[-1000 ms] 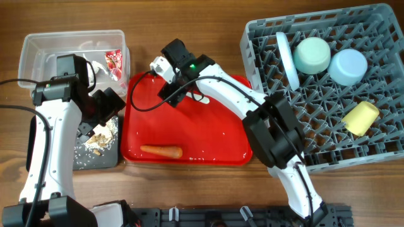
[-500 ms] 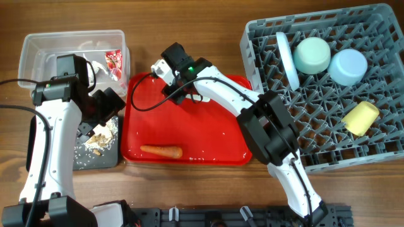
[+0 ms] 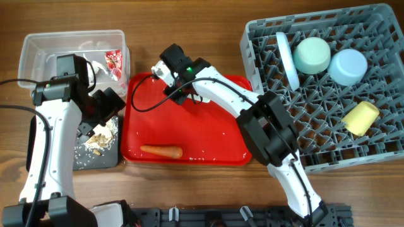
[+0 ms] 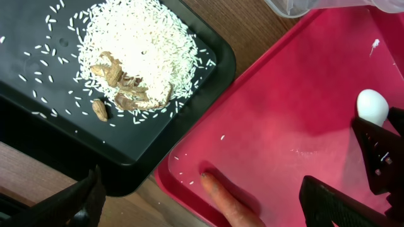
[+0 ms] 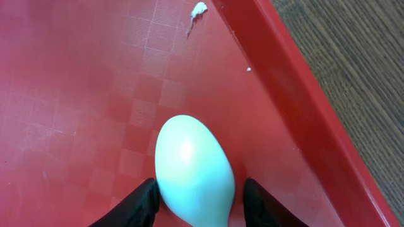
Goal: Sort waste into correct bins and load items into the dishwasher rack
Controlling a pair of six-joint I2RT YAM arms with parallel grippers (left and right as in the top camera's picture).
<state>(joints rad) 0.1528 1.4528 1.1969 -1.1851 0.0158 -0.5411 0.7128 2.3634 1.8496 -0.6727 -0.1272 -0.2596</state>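
My right gripper (image 3: 166, 70) is part open around the white plastic spoon (image 3: 158, 65) at the far left corner of the red tray (image 3: 189, 126). In the right wrist view the spoon bowl (image 5: 192, 164) sits between my fingers (image 5: 196, 205), just over the tray floor. My left gripper (image 3: 108, 104) is open and empty over the gap between the black tray (image 3: 82, 159) and the red tray. The orange carrot (image 3: 161, 151) lies at the red tray's near edge and shows between my left fingers (image 4: 208, 208). Beige scraps and rice (image 4: 126, 82) lie in the black tray.
The clear tub (image 3: 31, 47) at the back left holds a white napkin (image 3: 95, 63) and a red-and-white wrapper (image 3: 115, 61). The grey rack (image 3: 265, 38) at the right holds a plate (image 3: 289, 60), a mint bowl (image 3: 312, 55), a blue bowl (image 3: 348, 66) and a yellow cup (image 3: 360, 118).
My right gripper has shifted very slightly at the tray's far left corner, with the spoon between its fingers. The left arm and the carrot have not moved.
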